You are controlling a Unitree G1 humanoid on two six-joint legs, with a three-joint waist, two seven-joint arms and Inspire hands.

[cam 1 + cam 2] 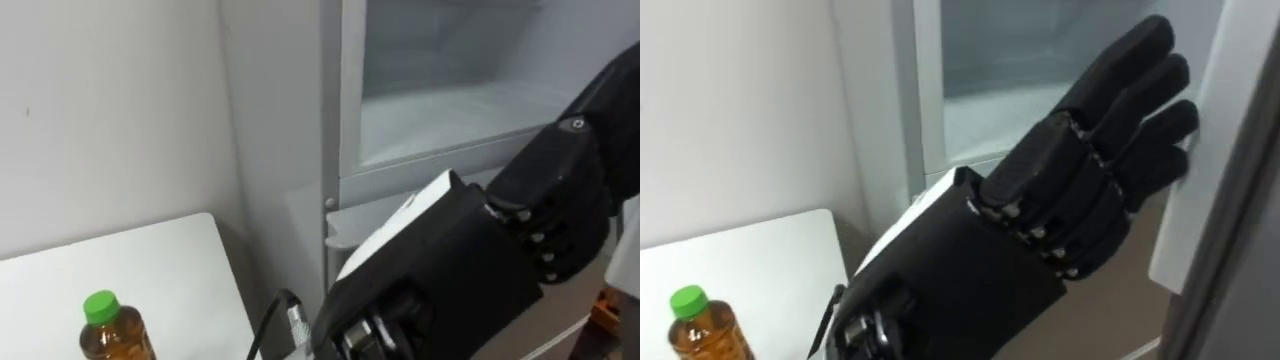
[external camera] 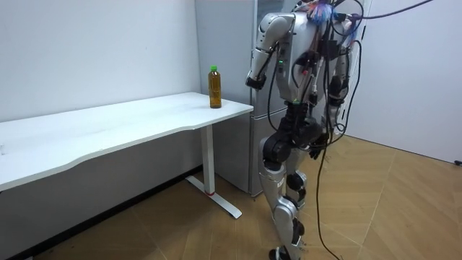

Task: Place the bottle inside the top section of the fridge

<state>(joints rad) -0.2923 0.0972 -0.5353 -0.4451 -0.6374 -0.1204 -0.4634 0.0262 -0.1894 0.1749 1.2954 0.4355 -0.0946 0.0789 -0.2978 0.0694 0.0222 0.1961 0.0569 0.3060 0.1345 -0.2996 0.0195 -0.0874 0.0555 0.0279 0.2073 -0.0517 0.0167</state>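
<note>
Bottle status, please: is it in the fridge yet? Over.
Left hand open, straight fingers against the fridge door. Bottle upright on the table, untouched. Upper fridge open, nothing seen in the way.

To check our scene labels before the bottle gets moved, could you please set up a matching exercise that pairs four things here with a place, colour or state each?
Column one:
1. bottle
2. bottle cap
3. left hand
4. upper fridge

Column two:
a. green
b. open, its inside showing
c. upright on the white table, near its corner
d. raised, fingers straight, by the fridge door

Pairs: 1-c, 2-a, 3-d, 4-b.
</note>
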